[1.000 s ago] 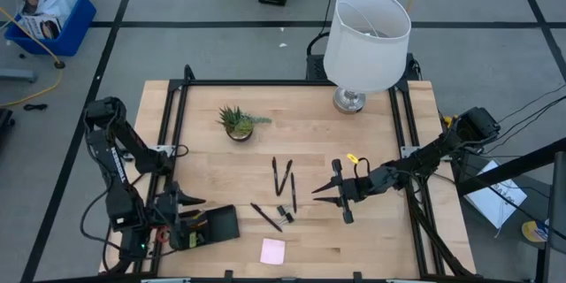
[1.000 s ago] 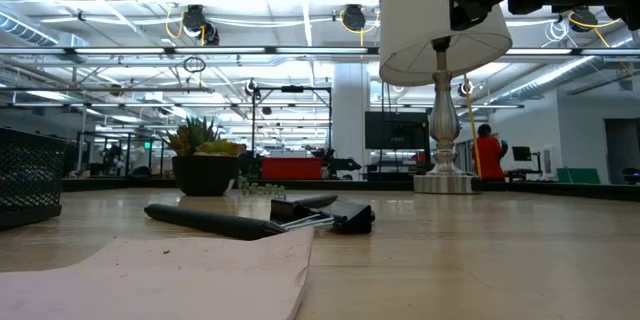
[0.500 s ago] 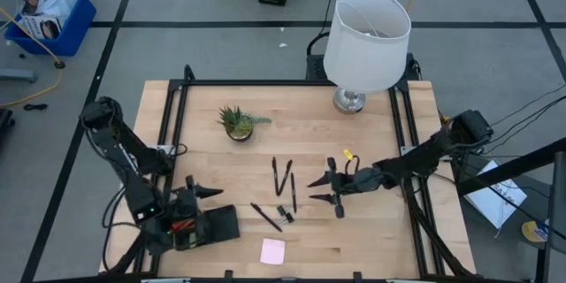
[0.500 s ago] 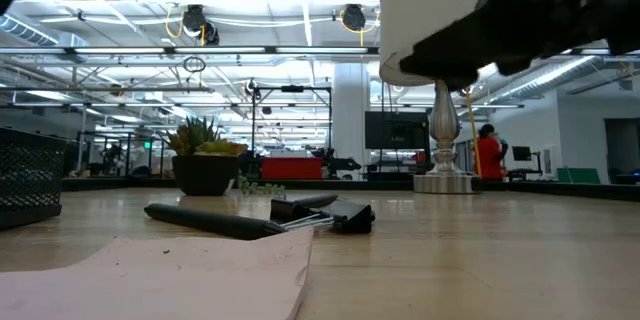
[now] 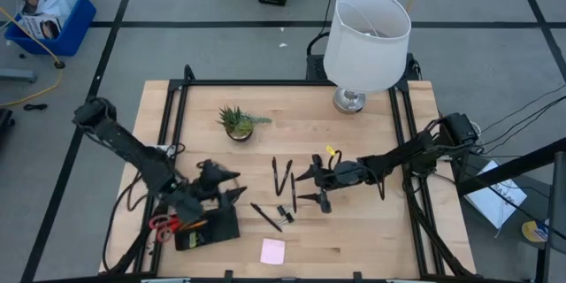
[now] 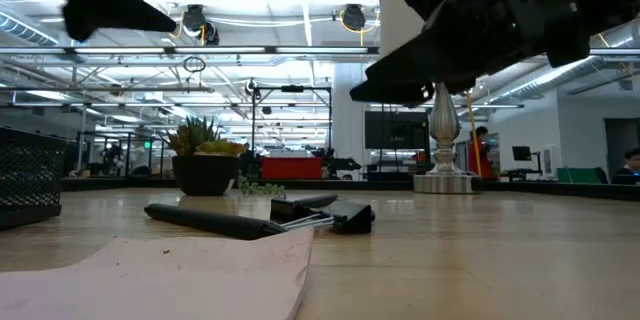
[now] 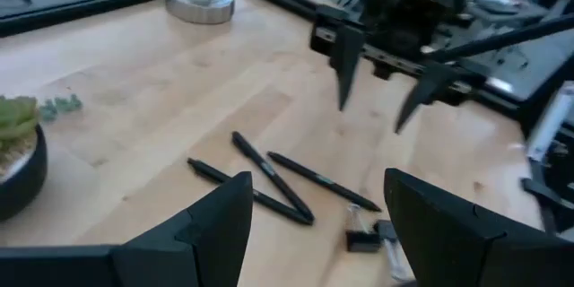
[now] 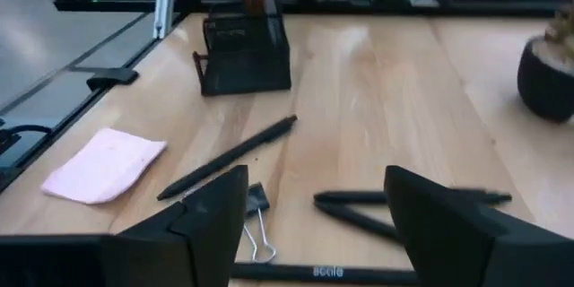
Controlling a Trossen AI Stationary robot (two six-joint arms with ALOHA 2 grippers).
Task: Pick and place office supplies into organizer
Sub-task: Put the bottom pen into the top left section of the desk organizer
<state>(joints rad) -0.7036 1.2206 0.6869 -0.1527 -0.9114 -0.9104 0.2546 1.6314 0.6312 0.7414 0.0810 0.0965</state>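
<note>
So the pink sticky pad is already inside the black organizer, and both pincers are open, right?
Not quite: the high view shows the pink sticky pad lying on the table beside the black organizer, not inside it. The left pincer and right pincer are open.

Bright even overhead light; soft shadows; wrist views blurred.

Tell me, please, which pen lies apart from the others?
The pen lying slanted nearest the organizer, beside the clips. The other three sit together farther up the table.

Lamp (image 5: 364, 31) and potted plant (image 5: 236, 123) share the table (image 5: 371, 239).
</note>
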